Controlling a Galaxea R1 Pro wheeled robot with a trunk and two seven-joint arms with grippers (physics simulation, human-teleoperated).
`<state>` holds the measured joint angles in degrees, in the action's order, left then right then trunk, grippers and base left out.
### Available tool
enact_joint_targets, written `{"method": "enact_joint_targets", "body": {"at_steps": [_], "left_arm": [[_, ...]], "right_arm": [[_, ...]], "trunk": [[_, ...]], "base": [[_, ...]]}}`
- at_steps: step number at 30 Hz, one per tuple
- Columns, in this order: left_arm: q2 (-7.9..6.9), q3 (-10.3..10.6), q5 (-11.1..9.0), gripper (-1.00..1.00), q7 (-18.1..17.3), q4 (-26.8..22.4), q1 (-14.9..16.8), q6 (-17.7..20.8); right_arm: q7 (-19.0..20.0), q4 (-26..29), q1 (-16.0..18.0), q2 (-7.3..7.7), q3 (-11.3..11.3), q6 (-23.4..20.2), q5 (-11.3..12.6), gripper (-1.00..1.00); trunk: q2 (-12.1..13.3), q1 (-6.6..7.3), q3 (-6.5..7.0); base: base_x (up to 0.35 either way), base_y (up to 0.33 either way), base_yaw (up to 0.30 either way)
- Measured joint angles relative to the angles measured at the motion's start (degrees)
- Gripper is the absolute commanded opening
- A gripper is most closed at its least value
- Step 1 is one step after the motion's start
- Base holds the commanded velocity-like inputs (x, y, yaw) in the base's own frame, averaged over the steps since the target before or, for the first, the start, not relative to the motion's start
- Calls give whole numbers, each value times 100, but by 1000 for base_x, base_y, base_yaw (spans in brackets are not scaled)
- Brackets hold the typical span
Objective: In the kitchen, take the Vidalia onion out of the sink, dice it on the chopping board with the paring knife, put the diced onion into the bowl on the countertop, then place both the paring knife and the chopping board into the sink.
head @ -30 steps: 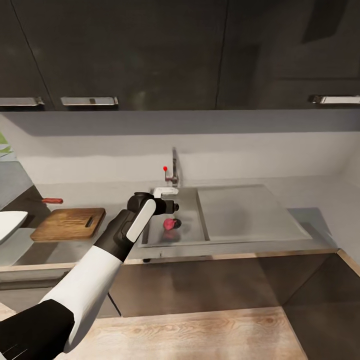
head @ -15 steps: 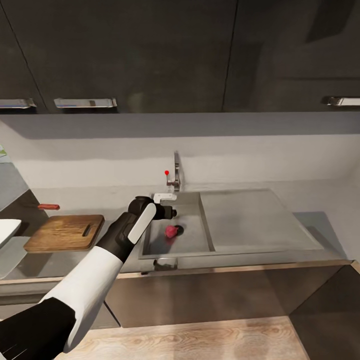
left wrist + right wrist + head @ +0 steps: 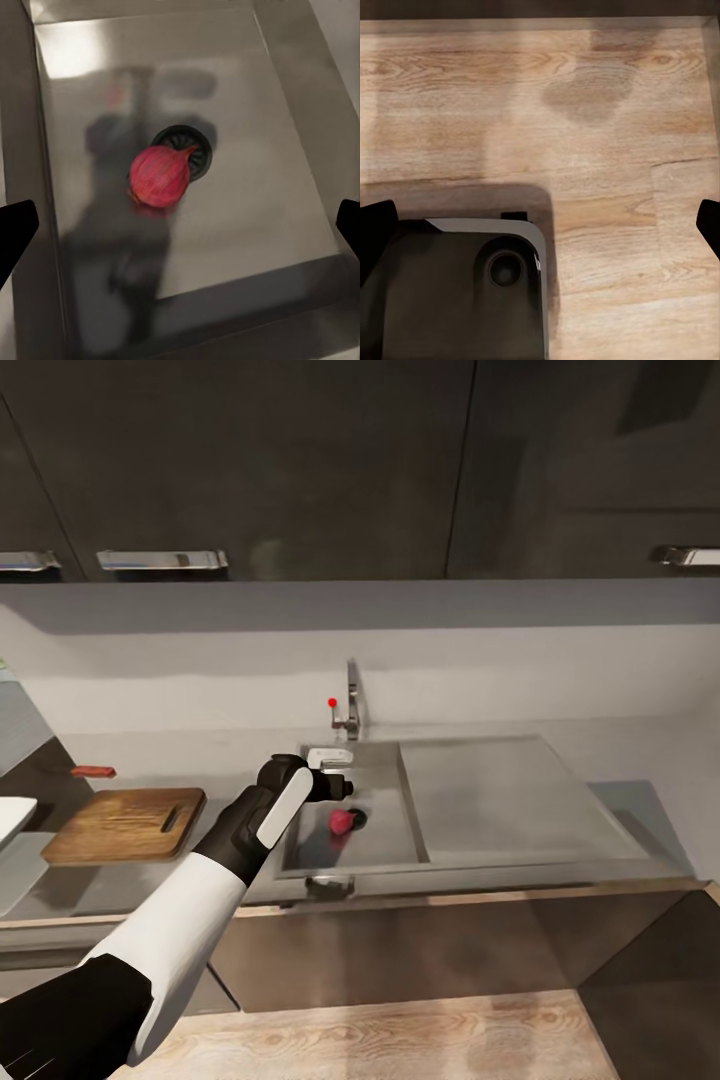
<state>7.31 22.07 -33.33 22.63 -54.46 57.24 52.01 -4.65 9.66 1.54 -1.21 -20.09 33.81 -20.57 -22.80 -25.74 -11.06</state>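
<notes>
Reaching for the onion (image 3: 159, 176): it sits on the sink (image 3: 395, 840) floor beside the drain. Left gripper (image 3: 345, 788) hovers above it, fingers spread wide, empty. Next we descend and centre over it. Right fingers also apart, empty.

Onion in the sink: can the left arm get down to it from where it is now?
Probably yes. The left gripper hangs open over the sink, and the onion lies beside the drain with nothing covering it.

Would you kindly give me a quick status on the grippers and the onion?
Left gripper over the steel sink, jaws open, empty. Right gripper open, facing wooden floor. Round red onion on the sink bottom beside the drain. Nothing blocking it.
</notes>
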Motion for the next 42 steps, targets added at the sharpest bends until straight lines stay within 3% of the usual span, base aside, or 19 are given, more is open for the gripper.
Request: {"method": "enact_joint_targets", "body": {"at_steps": [4,8,12,16,24,42], "left_arm": [[4,19,4,100,0,0,0,0],[8,276,5,100,22,23,1,-2],[7,330,9,100,26,113,0,-6],[1,343,9,100,27,182,0,-59],[-7,346,10,100,12,511,0,-528],[-8,346,9,100,10,574,0,-576]], "right_arm": [[0,-1,0,0,3,0,0,100],[-4,-53,0,0,0,0,0,100],[-9,-102,0,0,-1,0,0,100],[-9,-115,0,2,-2,0,0,100],[-9,-119,0,1,1,0,0,100],[-9,-135,0,1,0,0,0,100]], "trunk": [[0,1,-32],[1,-1,-63],[0,-1,-78],[0,-1,-82],[0,-1,-83],[0,-1,-132]], "base": [[176,-145,0],[134,-119,0],[33,-30,0],[8,-7,0],[1,-1,0],[0,0,0]]}}
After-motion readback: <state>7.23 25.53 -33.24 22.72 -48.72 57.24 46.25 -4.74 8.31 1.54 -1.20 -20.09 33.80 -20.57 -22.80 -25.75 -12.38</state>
